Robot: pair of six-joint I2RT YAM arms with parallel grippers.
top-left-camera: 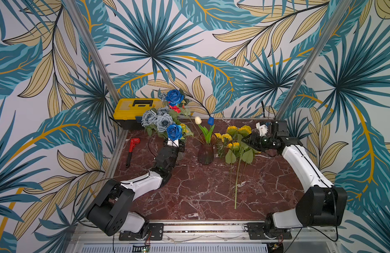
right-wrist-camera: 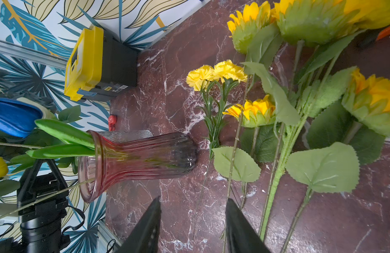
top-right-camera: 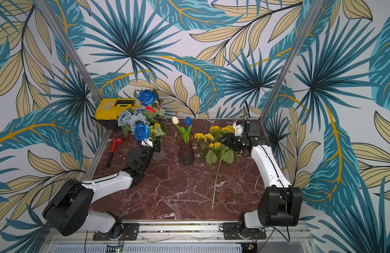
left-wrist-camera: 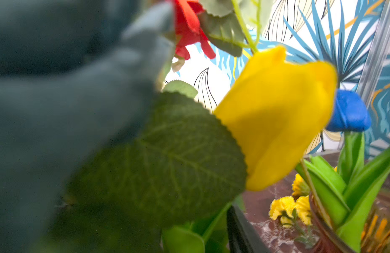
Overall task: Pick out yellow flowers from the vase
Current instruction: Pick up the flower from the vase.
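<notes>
Several yellow flowers, sunflowers [top-left-camera: 237,131] [right-wrist-camera: 255,109] and pompom heads [top-right-camera: 204,137] [right-wrist-camera: 216,73], lie on the marble table right of a red-tinted vase [top-left-camera: 206,153] [right-wrist-camera: 135,157] holding a white and a blue tulip. A clear vase [top-right-camera: 158,153] at the left holds blue, grey and red roses and one yellow bloom [top-left-camera: 182,126] [left-wrist-camera: 277,114]. My left gripper [top-left-camera: 176,142] is pushed in among this bouquet's stems under a blue rose; leaves hide all but one finger [left-wrist-camera: 240,230]. My right gripper [right-wrist-camera: 193,219] [top-left-camera: 247,141] hangs open over the table beside the laid-out stems, holding nothing.
A yellow toolbox [top-left-camera: 132,107] sits in the back left corner. A red wrench [top-left-camera: 131,149] lies near the left edge. Long green stems [top-left-camera: 235,186] reach toward the front of the table. Metal frame posts stand at both back corners.
</notes>
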